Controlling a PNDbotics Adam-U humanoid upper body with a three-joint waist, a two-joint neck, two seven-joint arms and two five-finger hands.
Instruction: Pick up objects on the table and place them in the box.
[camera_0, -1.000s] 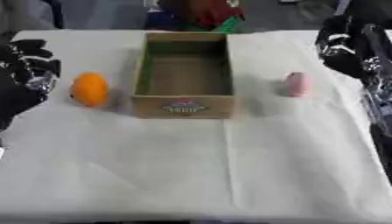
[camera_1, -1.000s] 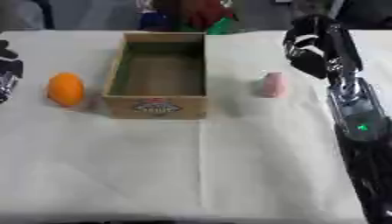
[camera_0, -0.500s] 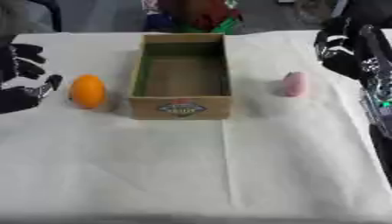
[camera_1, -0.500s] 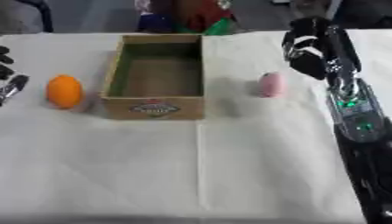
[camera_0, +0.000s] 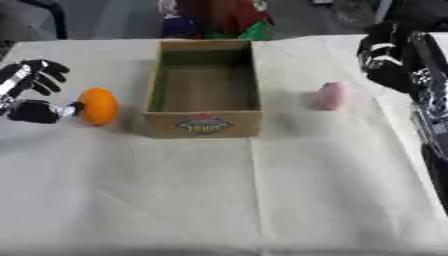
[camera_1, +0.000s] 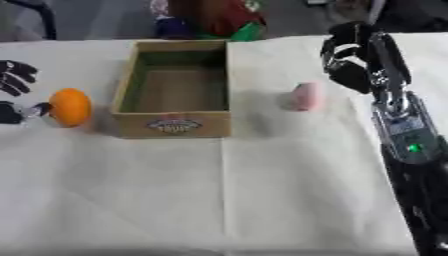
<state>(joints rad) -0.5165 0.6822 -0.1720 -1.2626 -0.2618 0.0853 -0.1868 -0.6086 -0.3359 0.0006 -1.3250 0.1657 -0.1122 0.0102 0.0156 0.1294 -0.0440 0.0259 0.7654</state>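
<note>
Orange (camera_0: 97, 106) awaits grasp: left robot hand (camera_0: 33, 95) open beside it, must close; right robot hand (camera_1: 350, 57) curled, idle.

Left hand (camera_0: 31, 95): black fingers, silver metal at the joints and thumb base. Right hand (camera_1: 347, 57): black, glossy, with pale silver patches. Right forearm (camera_1: 404, 135): silver-grey housing with dark panels, one small green light lit; black casing below it toward the lower edge.
</note>
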